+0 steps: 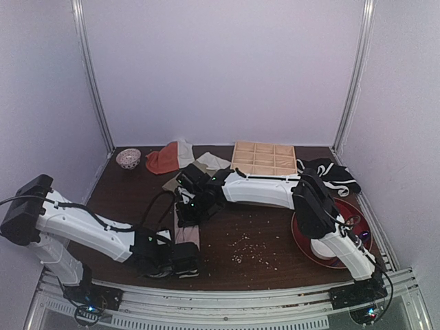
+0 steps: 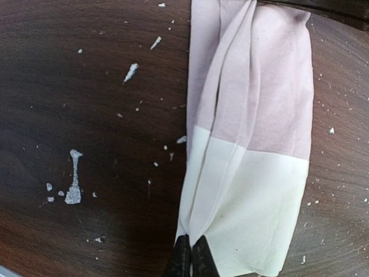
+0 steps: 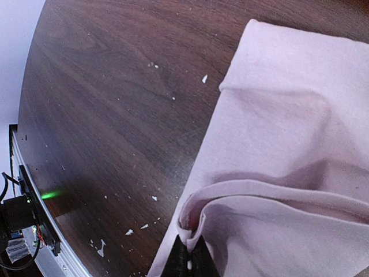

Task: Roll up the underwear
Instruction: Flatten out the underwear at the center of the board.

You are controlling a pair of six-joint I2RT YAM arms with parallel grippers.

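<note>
Here, both end effectors pinch the underwear, a narrow folded strip on the dark worktop.
The strip's long axis runs from the arm bases toward the wooden grid box, with the white waistband at the end farther from the box and the mauve-pink cloth pointing toward it; it lies nearer and to the left of the box, well apart from it. The left end effector is clenched on a fold at the waistband's edge, at the strip's end away from the box. The right end effector is clamped on a raised pink fold at the box-side end. The left arm lies low, reaching in from the left; the right arm bends high at its elbow, forearm stretched leftward below the box.
</note>
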